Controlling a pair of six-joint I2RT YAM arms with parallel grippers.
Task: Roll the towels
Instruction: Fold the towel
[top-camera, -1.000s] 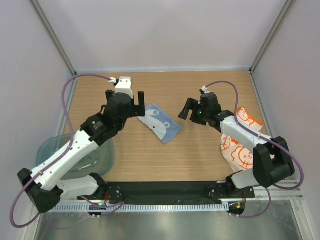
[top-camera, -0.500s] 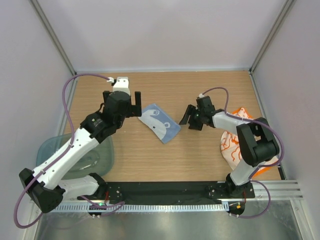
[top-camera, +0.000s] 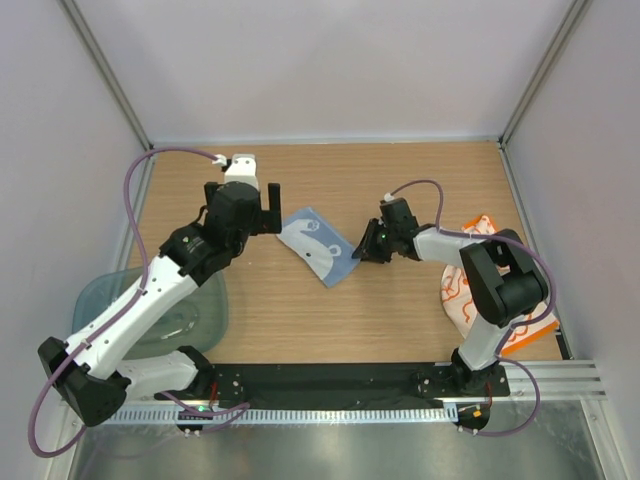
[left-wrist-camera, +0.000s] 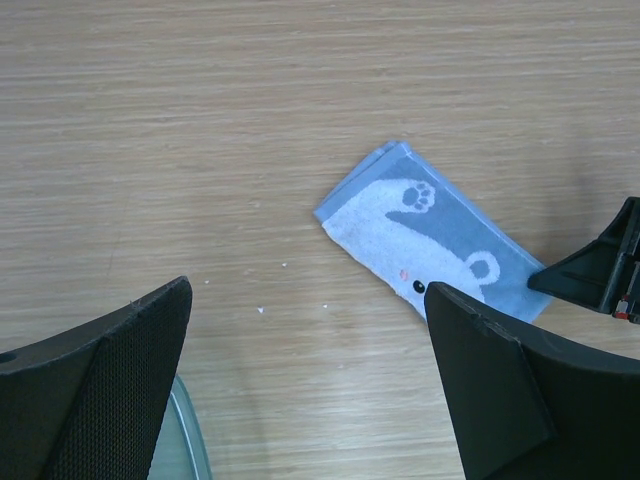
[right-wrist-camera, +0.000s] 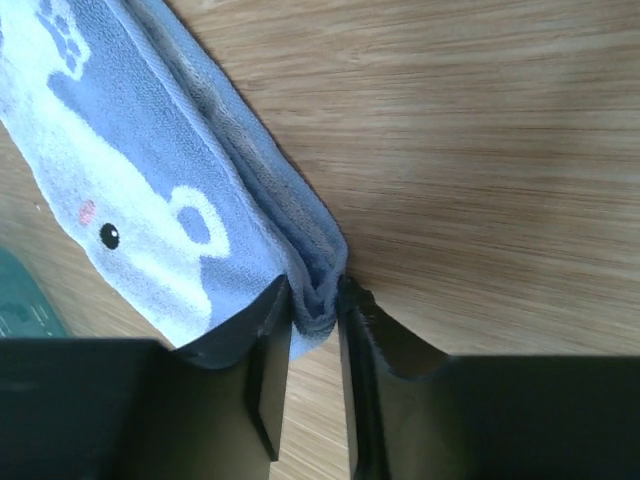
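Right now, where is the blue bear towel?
In the top view the blue bear towel lies folded mid-way across the wooden table, between the grippers: the right gripper pinches its right corner, and the open left gripper hangs beside its left end.

Top view high, looking down, wrist views low and close, all sharing the blue towel (top-camera: 318, 246).

blue towel (top-camera: 318, 245) w/ white bear

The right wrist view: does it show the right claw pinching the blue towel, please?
Yes, the right claw is closed on a corner of the blue towel.
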